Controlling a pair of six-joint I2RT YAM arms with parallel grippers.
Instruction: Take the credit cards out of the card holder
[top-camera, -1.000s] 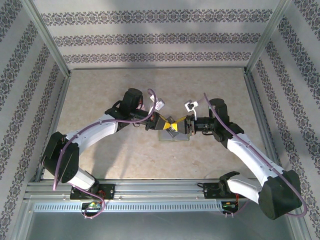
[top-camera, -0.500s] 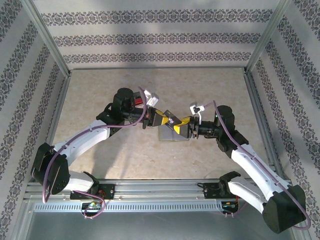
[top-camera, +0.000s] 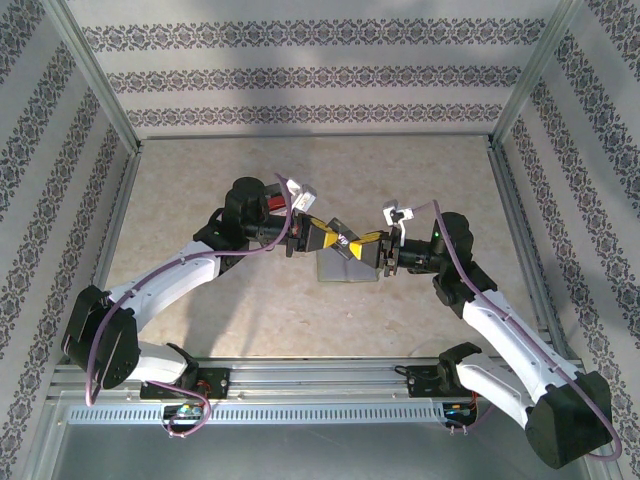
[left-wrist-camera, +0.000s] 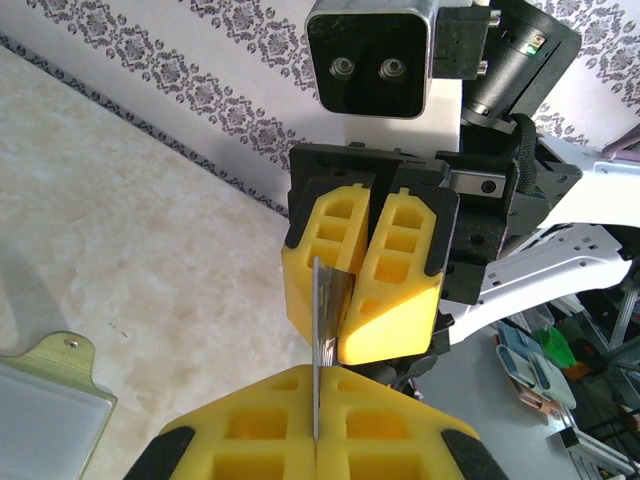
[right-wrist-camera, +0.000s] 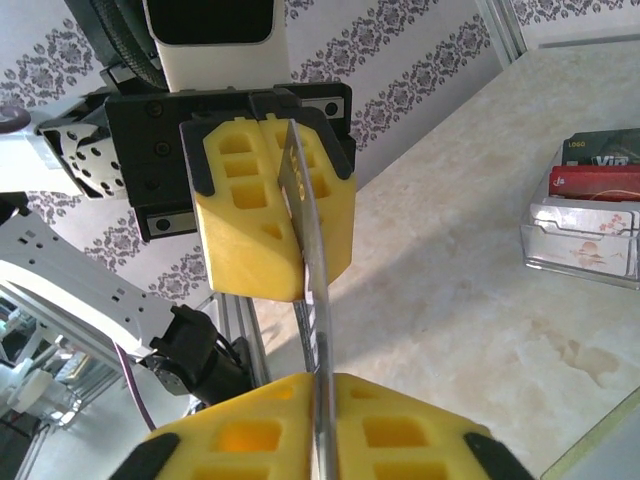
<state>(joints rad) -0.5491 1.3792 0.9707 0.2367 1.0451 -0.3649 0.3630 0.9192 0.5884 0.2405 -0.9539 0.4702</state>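
Observation:
A dark credit card (top-camera: 346, 243) hangs in the air between both grippers, edge-on to each wrist camera. My left gripper (top-camera: 334, 240) is shut on one end of it (left-wrist-camera: 321, 300). Facing it, my right gripper (top-camera: 363, 246) is shut on the other end (right-wrist-camera: 311, 265). A pale grey board lies on the table just below them, and its corner (left-wrist-camera: 45, 405) shows at the lower left of the left wrist view. The right wrist view shows the clear card holder (right-wrist-camera: 578, 243), with a red card (right-wrist-camera: 600, 183) and a dark card standing in it.
The beige marbled tabletop (top-camera: 200, 190) is walled by patterned panels and aluminium frame posts (top-camera: 100, 80). A metal rail (top-camera: 320, 375) carrying both arm bases runs along the near edge.
Both grippers have lifted a little above the grey board with the card between them. The left arm has swung its elbow outward. The right gripper's fingers have closed onto the card's free end.

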